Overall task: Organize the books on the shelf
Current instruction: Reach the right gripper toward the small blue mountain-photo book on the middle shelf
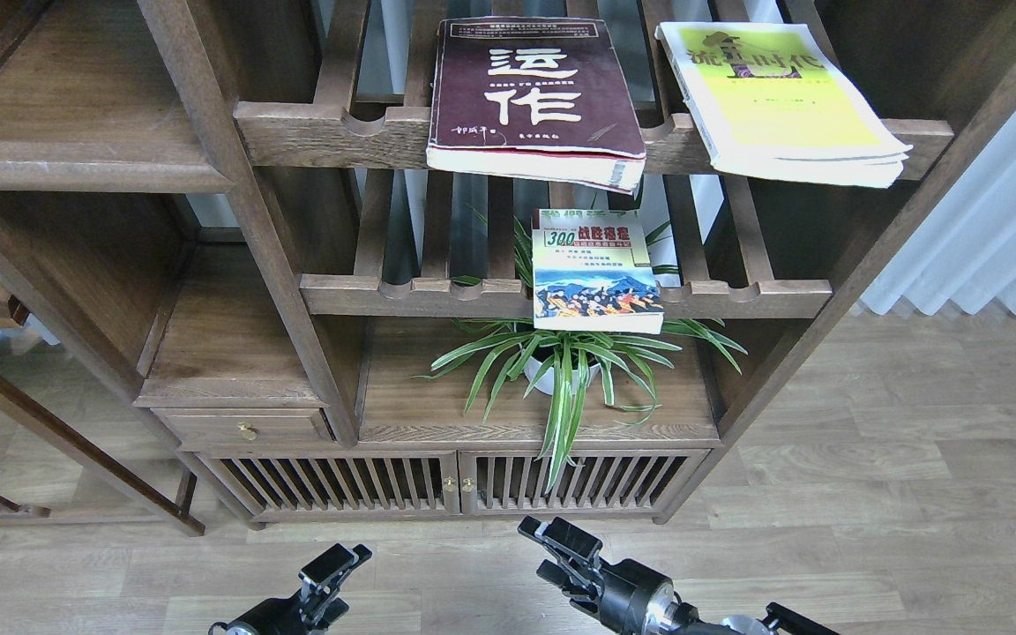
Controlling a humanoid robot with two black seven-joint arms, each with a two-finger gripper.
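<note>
Three books lie flat on the slatted racks. The thick maroon book (534,93) with white characters and the thin yellow-green book (781,97) overhang the front rail of the upper rack. The smaller "300" book (594,273) rests on the rack below. A solid dark-brown shelf (76,115) with a moulded front edge sits bare at upper left. Both grippers hang low over the floor, far below the books and holding nothing. My left gripper (336,564) is small and dark. On my right gripper (552,551) the two fingers stand apart.
A potted spider plant (561,370) stands on the solid board under the "300" book, its leaves spilling over the front. A small drawer (248,428) and slatted cabinet doors (455,483) are below. A white curtain (993,229) hangs at right above the wood floor.
</note>
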